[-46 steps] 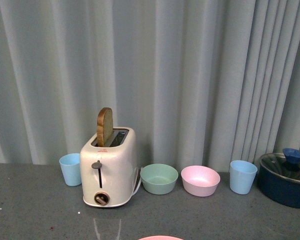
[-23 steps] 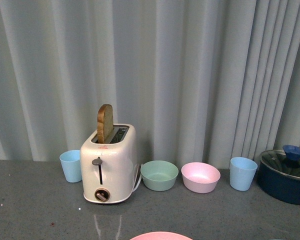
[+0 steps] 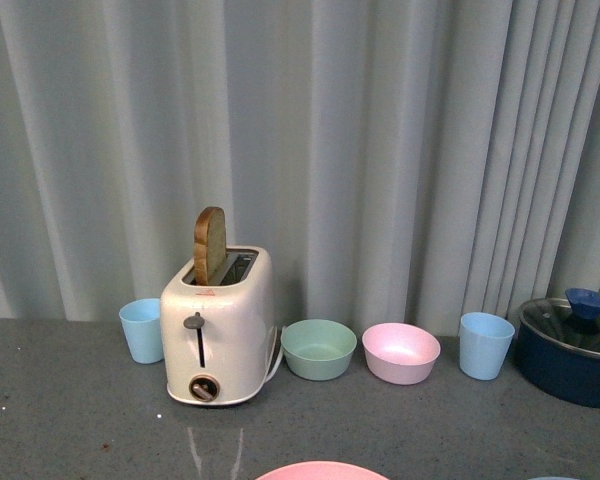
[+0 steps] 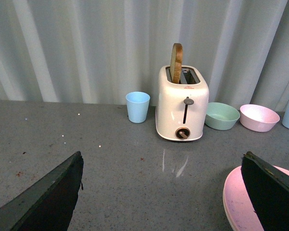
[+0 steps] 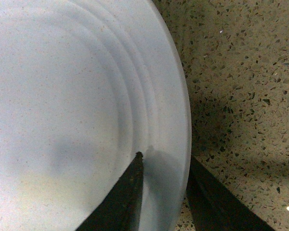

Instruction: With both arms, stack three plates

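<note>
At the near edge of the table (image 3: 80,420), the right gripper (image 5: 166,159) straddles the rim of the light blue round matte plastic plate (image 5: 62,96), jaws narrow, pinch unclear, and so shallow a bite could let it tilt or slip when lifted.

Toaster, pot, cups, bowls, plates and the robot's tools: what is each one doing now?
Toaster: lever up, bread sticking out.
Pot: lid on.
Cups: upright.
Bowls: upright, empty.
Pink plate: lying flat.
Light blue plate: nothing on it, rim straddled.
Left tool: open, empty.
Right tool: straddles rim; grip unclear.
</note>
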Available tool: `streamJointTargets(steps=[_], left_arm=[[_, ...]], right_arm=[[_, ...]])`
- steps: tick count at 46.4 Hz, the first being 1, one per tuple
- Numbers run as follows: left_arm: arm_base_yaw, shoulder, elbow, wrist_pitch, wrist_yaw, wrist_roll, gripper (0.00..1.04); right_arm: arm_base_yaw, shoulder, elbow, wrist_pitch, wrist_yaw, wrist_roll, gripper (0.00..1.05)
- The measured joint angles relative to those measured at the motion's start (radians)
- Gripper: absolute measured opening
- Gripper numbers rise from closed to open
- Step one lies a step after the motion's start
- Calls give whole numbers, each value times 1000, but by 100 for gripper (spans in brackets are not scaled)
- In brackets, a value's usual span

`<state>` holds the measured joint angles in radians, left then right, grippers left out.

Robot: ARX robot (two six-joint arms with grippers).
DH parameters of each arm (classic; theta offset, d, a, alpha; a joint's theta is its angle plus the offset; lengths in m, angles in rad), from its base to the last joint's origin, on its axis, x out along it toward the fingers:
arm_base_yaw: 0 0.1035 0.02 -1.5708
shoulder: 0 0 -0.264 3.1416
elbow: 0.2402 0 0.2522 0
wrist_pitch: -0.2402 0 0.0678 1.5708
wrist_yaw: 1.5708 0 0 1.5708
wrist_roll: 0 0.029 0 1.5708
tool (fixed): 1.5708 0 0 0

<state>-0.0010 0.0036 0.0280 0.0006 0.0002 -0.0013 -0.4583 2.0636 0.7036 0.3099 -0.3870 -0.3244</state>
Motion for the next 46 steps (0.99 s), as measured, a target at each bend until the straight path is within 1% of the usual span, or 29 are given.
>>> streamJointTargets(steps=[6, 10, 20, 25, 36, 40, 43, 46], left_arm=[[0, 0, 0, 0, 0, 0, 98], [0, 0, 0, 0, 0, 0, 98], [0, 0, 0, 0, 0, 0, 98], [0, 0, 0, 0, 0, 0, 98], [0, 0, 0, 0, 0, 0, 98], [0, 0, 0, 0, 0, 0, 98], [0, 0, 0, 0, 0, 0, 98], [0, 0, 0, 0, 0, 0, 98]], right_arm=[[-2, -1, 0, 3, -14, 19, 10], [-8, -3, 0, 3, -31, 47, 4], [-18, -28, -8, 2, -43, 76, 4], [-35, -68, -11, -22, -47, 68, 4], [-134, -221, -3, -117, -69, 31, 3], [-163, -303, 13, -130, -105, 48, 3], [-163, -353, 19, -119, -132, 76, 3], [-145, -409, 19, -85, -158, 125, 3]])
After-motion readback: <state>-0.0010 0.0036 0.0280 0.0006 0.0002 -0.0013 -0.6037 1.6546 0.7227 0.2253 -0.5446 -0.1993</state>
